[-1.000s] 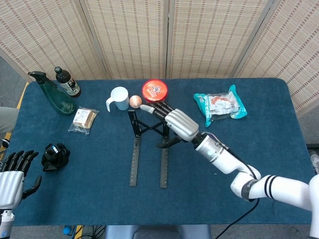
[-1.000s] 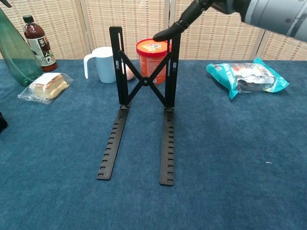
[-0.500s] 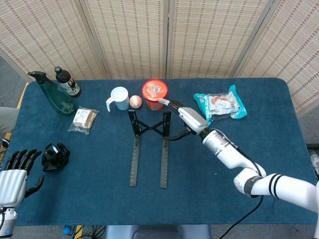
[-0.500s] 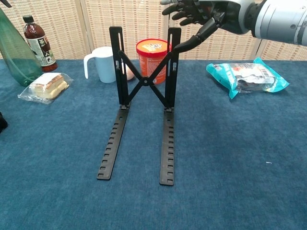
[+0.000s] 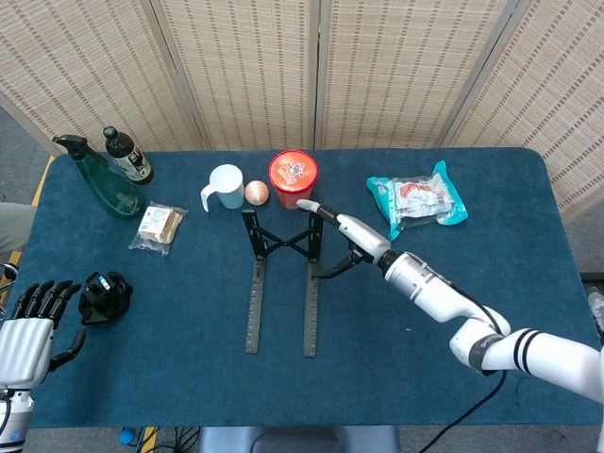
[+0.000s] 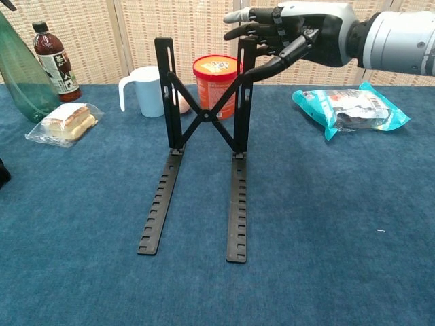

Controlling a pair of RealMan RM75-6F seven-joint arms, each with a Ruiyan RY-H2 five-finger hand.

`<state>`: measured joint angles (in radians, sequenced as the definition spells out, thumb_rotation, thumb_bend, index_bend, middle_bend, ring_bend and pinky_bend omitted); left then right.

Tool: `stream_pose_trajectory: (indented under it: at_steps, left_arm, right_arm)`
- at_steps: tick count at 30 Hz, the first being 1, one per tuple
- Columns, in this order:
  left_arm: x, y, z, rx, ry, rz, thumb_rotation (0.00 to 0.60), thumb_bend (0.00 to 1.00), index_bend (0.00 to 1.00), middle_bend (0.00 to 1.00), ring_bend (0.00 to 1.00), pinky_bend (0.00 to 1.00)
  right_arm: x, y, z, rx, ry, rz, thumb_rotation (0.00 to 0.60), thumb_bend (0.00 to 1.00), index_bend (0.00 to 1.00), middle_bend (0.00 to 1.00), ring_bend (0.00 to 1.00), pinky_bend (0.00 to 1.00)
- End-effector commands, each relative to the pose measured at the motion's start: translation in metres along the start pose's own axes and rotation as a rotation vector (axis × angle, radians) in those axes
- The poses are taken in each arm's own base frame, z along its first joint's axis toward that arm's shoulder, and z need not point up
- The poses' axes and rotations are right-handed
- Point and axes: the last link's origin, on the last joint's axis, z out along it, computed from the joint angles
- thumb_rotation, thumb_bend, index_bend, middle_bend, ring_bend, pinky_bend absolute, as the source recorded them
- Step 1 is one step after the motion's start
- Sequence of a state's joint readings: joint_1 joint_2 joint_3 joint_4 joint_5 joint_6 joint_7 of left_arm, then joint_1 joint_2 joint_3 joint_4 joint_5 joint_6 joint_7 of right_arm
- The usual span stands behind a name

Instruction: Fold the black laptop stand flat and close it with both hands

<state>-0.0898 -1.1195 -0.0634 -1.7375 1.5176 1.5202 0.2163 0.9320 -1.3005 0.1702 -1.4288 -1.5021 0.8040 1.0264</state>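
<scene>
Laptop stand (image 6: 204, 129) stands mid-table, uprights raised and crossed, two base rails flat on the blue table (image 6: 340, 224), so not folded at all yet. Right hand (image 6: 289, 37) is now at the top of the stand's right upright, fingers stretched out past the post and thumb curling toward it from the near side. Half a second ago it sat a bit higher and further back; a second ago the whole hand was over the stand, thumb at the top of the post. So it has swung round and dropped level with the post top, lining up for a grasp. Fingers are apart and holding nothing; whether the thumb already touches the post I cannot tell, chest view suggests just beside it. Left hand (image 5: 24, 330) is down at the near left corner of the table, fingers spread, empty, well apart from the stand, barely shifted over the last second, next to a small black object (image 5: 104, 294). Judgement: approach phase for the right side only; the left hand must come in before both can fold it. Cup (image 6: 144, 90) and red tub (image 6: 217, 81) stand just behind the stand, could get knocked.
</scene>
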Motion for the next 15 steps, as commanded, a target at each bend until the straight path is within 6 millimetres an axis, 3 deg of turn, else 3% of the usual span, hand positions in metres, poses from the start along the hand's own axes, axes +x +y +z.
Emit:
stream_pose_trajectory:
  at_steps: [1,8,15]
  left_arm:
    - [0.0,0.001,0.003,-0.007,-0.001,-0.001,0.6,0.31,0.15,0.14,0.09,0.06]
    - [0.005,0.003,0.016,-0.03,0.008,-0.02,0.6,0.31,0.15,0.14,0.09,0.06]
    - [0.011,0.007,0.038,-0.077,0.015,-0.043,0.6,0.31,0.15,0.14,0.09,0.06]
  right_arm:
    - [-0.003,0.0,-0.022,0.019,-0.048,0.041,0.6,0.0,0.0,0.12,0.0,0.03]
    - [-0.012,-0.007,-0.066,0.058,-0.145,0.085,0.6,0.0,0.0,0.12,0.0,0.03]
    - [-0.003,-0.022,-0.1,0.113,-0.14,0.058,0.6,0.0,0.0,0.12,0.0,0.03]
